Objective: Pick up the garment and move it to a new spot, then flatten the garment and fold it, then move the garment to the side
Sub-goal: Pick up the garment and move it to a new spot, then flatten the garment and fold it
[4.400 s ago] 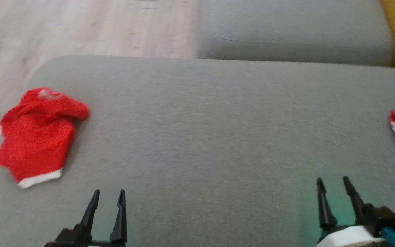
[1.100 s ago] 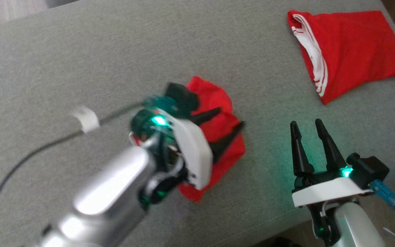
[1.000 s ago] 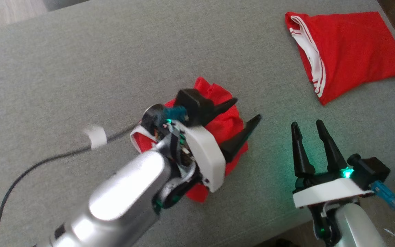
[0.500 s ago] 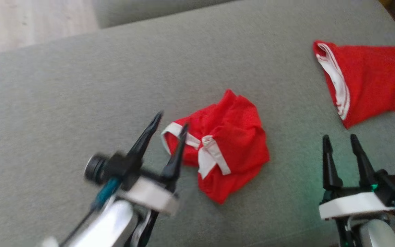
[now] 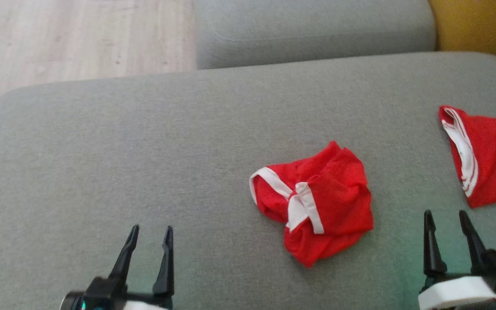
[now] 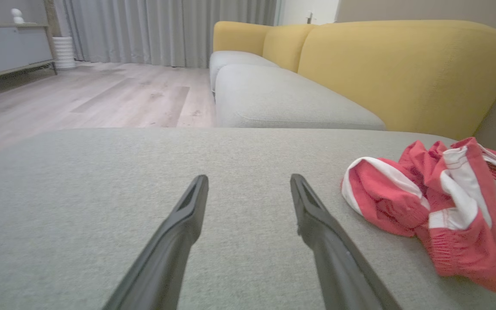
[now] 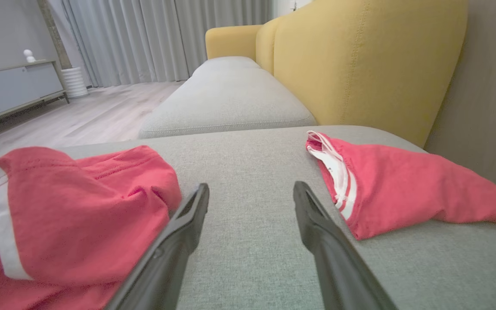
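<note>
1. Jaws stand wide apart on both arms: the left gripper [image 5: 152,228] and the right gripper [image 5: 444,213] each hold nothing, with bare fabric showing between their fingers.
2. Both grippers sit low at the near edge of the grey cushion [image 5: 144,142], fingers pointing away from the robot, the left one well to the left and the right one at the far right.
3. The red garment [image 5: 317,206] lies crumpled on the cushion between the two grippers, nearer the right one and touching neither.
4. Its white trim bands show on top, one curving along the left edge and one crossing the middle of the heap.
5. In the right wrist view the heap bulges just beside that gripper's left finger.
6. A second red piece [image 5: 489,159] with white stripes lies flat near the cushion's right edge, well apart from the crumpled one.
7. Beyond the cushion are another grey seat [image 5: 312,30], a yellow backrest [image 5: 476,26] and a pale wooden floor [image 5: 80,38].
</note>
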